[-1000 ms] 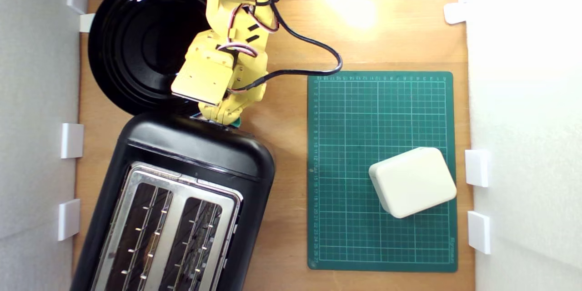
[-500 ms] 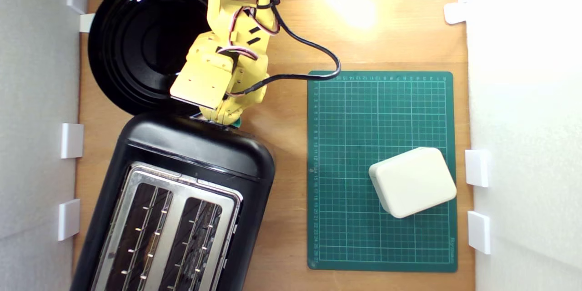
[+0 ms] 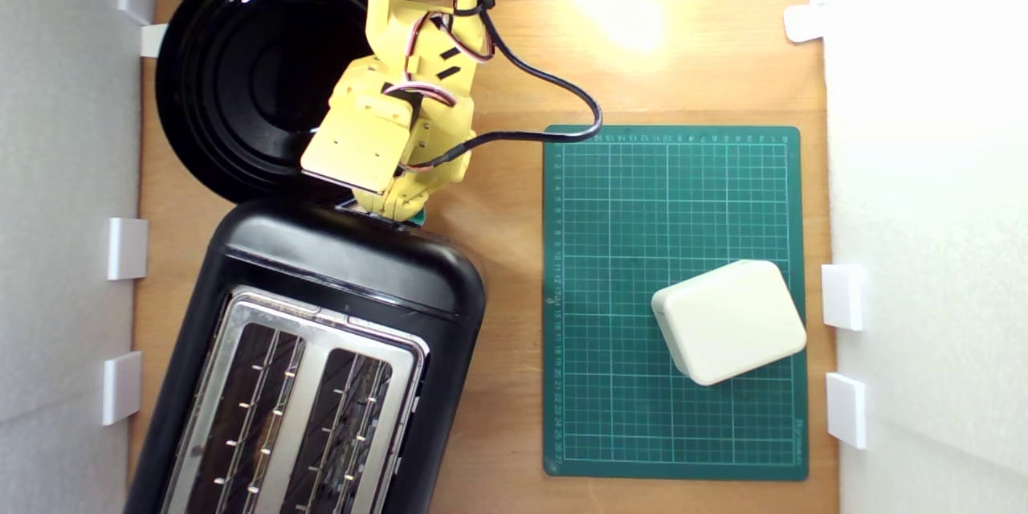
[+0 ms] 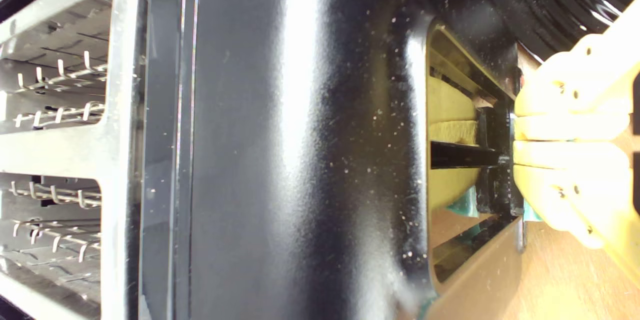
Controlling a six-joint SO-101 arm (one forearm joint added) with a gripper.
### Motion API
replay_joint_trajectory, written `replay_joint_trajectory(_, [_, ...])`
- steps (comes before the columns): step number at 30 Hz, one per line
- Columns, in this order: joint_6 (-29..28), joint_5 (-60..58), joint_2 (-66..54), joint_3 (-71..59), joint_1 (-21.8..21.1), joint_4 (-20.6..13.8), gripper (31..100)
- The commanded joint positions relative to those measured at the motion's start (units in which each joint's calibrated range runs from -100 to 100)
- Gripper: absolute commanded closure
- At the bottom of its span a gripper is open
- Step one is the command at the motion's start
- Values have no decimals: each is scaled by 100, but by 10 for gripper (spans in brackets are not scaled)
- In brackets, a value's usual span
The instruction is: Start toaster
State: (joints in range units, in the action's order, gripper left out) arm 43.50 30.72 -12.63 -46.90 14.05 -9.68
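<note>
My pincer (image 3: 391,207) is down at the end of the toaster (image 3: 321,337), right where the black body meets the plate (image 3: 241,72). From the wrist view my two yellow fingers (image 4: 570,105) lie pressed flat against each other, no gap between them, tips right up against the toaster's end wall (image 4: 350,135). A sliver of the teal lever knob (image 3: 418,218) peeks out beside my fingertips; whether I'm touching it, I cannot tell. The toaster sits on the desk (image 3: 514,80) at the exterior view's lower left, angled, both slots open to the camera, its silver top plate (image 3: 297,393) facing up. Over on the exterior view's right, well apart from me, a cream box (image 3: 729,321) rests on the green cutting mat (image 3: 642,201).
</note>
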Motion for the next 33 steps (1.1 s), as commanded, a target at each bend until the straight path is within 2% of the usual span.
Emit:
replay_joint_trajectory(1, [10,-19,1188,-49,63,-45,989])
replay_joint_trajectory(4, [4,7,1013,196,87,48,989])
replay_joint_trajectory(8, [-158,-10,555,387,111,-36,989])
replay_joint_trajectory(18, [-153,7,-469,723,71,-45,989])
replay_joint_trajectory(22, [-174,7,-952,714,55,-289,989])
replay_joint_trajectory(30, [-143,15,-2342,632,39,-308,989])
replay_joint_trajectory(33, [-143,67,-2759,623,-120,-308,989])
